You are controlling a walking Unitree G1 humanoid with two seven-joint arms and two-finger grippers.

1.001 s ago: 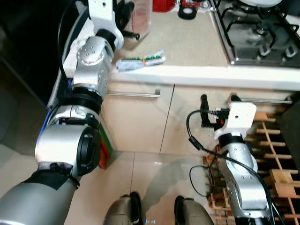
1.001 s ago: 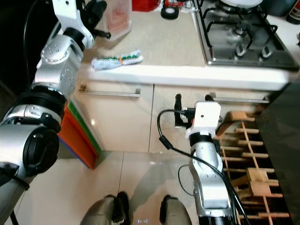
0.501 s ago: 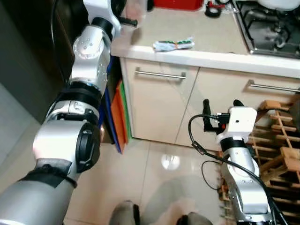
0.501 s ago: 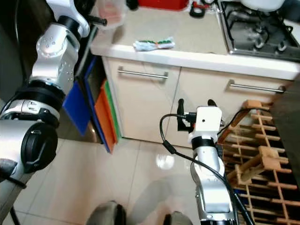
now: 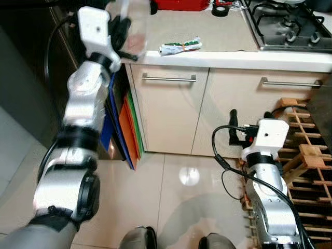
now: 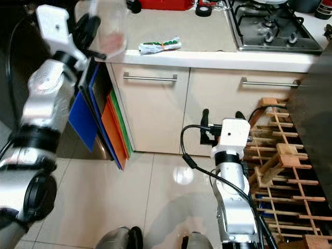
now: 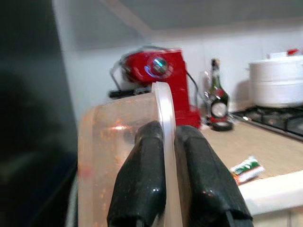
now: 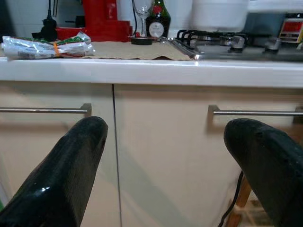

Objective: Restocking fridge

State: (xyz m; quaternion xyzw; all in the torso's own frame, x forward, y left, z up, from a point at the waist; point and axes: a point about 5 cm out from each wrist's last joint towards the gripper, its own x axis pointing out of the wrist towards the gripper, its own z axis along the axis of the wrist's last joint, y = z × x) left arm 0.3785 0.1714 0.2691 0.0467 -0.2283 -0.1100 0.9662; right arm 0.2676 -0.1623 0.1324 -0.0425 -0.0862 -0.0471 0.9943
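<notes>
1. Far left of frame: a dark tall mass fills the upper left corner. Prob. the fridge, but it is too dark to be sure, and no door or shelf can be made out.
2. Upper left: left gripper (image 7: pixel 163 182) is raised at counter height, its fingers closed narrow on the rim of a clear plastic container (image 6: pixel 104 28). The container is in the air at the left end of the counter (image 5: pixel 207 36), not resting on it.
3. Handling, as I judge it: the container looks light, thin-walled and a bit flexible, so it can bend or slip under a pinch on one wall only. The plastic is smooth, prob. slippery. The rim is the stiffest part, so the hold there is reasonable, but it should stay upright.
4. Something reddish is inside near the bottom; what it is cannot be told, the wall is cloudy and blurred. Lid: cannot tell.
5. Below it, left of center: blue, orange and green flat boards (image 6: pixel 98 129) stand on edge beside the cabinet (image 5: pixel 171 114).
6. Center top: a small green-white packet (image 5: pixel 179 46) lies on the counter near the edge, label unreadable.
7. Right of center: right gripper (image 8: pixel 165 156) hangs low in front of the cabinet, fingers spread wide, holding nothing.
8. Far right: a wooden rack (image 6: pixel 285 171), cut off by the frame edge; the stove (image 5: pixel 285 26) at upper right is cut off too.
</notes>
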